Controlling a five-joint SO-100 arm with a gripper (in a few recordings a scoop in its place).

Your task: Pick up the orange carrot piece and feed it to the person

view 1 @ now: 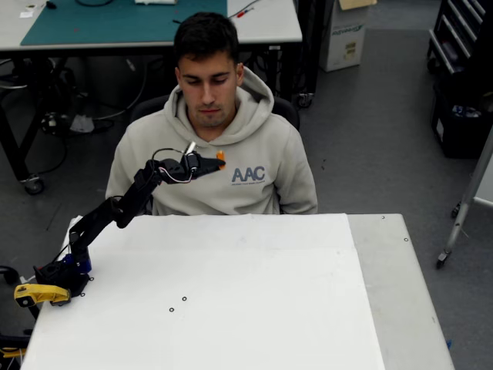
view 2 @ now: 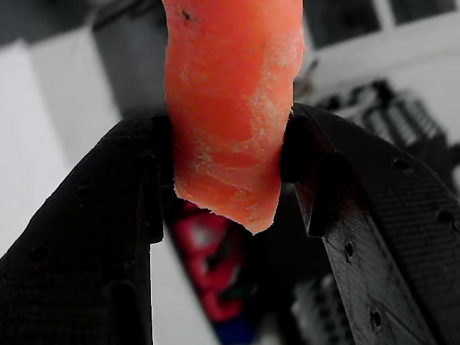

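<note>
Open air between claw point(view 1: 218, 162) and person point(view 1: 212, 135)

In the overhead view, the person point(view 1: 212, 146) sitting in front of me is wearing a hoodie point(view 1: 254, 166) that is showing "AAC" in dark letters on the chest, with a finer line of print under it that is staying too small for me to read. A cardboard box point(view 1: 344, 35) on the floor behind is carrying print I am failing to make out.

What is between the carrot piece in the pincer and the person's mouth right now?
Nothing solid. In the overhead view, the orange carrot piece, held in the pincer, sits in front of the person at upper chest height, with only chin and hoodie collar behind the gap.
</note>
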